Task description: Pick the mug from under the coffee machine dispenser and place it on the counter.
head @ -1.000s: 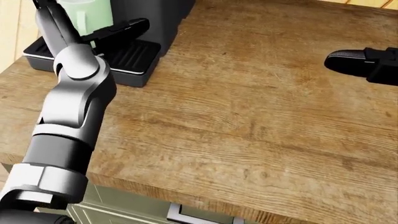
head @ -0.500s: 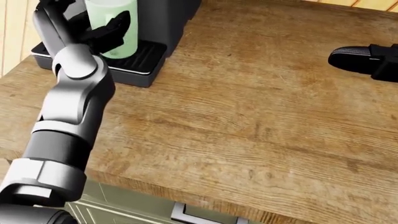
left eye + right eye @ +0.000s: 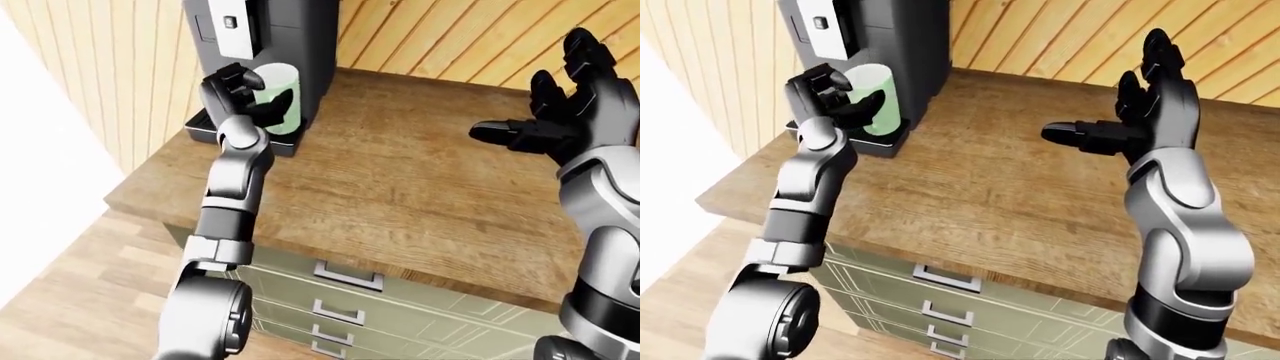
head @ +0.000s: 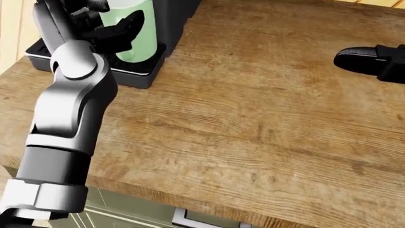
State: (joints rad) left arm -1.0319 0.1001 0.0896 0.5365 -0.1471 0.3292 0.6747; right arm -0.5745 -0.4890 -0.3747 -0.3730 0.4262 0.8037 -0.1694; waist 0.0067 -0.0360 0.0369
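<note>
Where the left arm ends: left hand (image 3: 243, 91) is at the mug (image 3: 275, 99), dark fingers (image 4: 120, 29) curled across its pale green side; whether they press it firmly I cannot tell.
Mug: at the left hand, over the drip tray (image 4: 129, 69), out from under the dispenser of the coffee machine (image 3: 262, 45), at the upper left of the head view.
Left arm: grey forearm (image 4: 66, 118) rises from the bottom left of the head view to the tray.
Right hand: right hand (image 3: 1140, 124) is raised above the counter (image 4: 253, 114), fingers spread wide, thumb pointing toward the view's left, holding nothing, well apart from the mug.
Counter: wood-grain top, with green drawers (image 3: 345, 296) below its near edge.
Wall: light wooden planks (image 3: 440, 37) run behind the machine.
</note>
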